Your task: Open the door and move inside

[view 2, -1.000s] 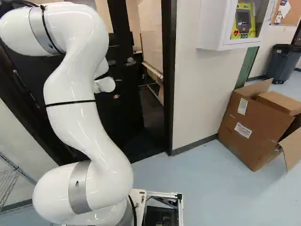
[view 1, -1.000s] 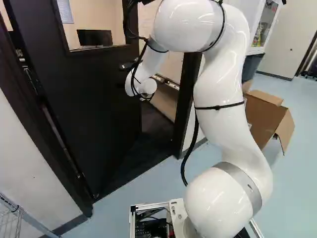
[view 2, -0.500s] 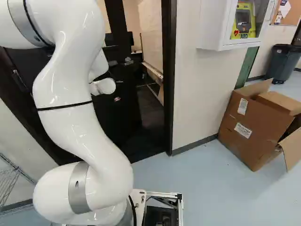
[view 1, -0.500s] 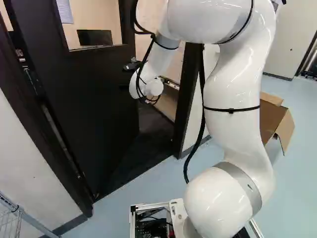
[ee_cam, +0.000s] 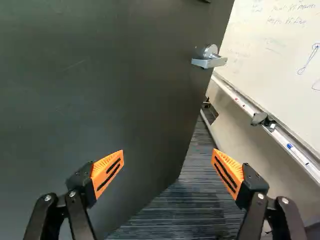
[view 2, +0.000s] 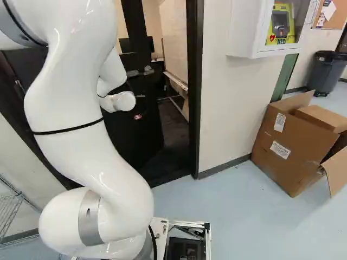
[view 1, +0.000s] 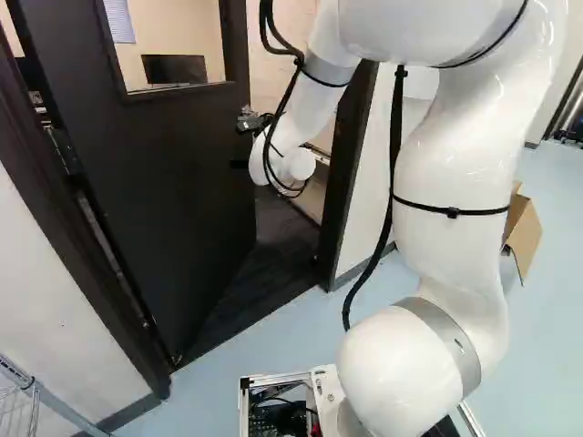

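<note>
One black door (view 1: 173, 200), swung partly open, left of the arm (view 1: 455, 191) in the left base view; it has one window (view 1: 173, 45) and one silver lever handle (ee_cam: 210, 61). One hand (ee_cam: 168, 159), released, two orange-padded fingers (ee_cam: 108, 171) spread wide. One whiteboard (ee_cam: 280, 55), one cardboard box (view 2: 290, 146), one wall cabinet (view 2: 244, 27).
</note>
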`<state>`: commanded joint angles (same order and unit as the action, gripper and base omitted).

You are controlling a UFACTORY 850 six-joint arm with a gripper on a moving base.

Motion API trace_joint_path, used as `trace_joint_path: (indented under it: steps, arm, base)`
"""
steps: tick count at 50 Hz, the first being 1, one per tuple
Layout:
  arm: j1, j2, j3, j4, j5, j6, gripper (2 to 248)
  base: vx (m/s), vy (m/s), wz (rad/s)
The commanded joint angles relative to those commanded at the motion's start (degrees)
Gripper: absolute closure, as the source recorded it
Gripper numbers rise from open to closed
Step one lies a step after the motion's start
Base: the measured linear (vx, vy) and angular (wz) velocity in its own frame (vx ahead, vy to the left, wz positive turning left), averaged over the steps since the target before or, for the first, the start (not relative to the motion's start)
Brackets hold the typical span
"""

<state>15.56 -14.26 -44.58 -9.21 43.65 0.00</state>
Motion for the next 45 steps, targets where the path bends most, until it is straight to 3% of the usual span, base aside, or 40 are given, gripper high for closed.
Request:
trace_joint_path:
  steps: [45]
  arm:
    - [-5.0, 12.5, 13.7, 0.0, 0.0, 0.0, 3]
  base:
    - [0.0, 0.0, 0.0]
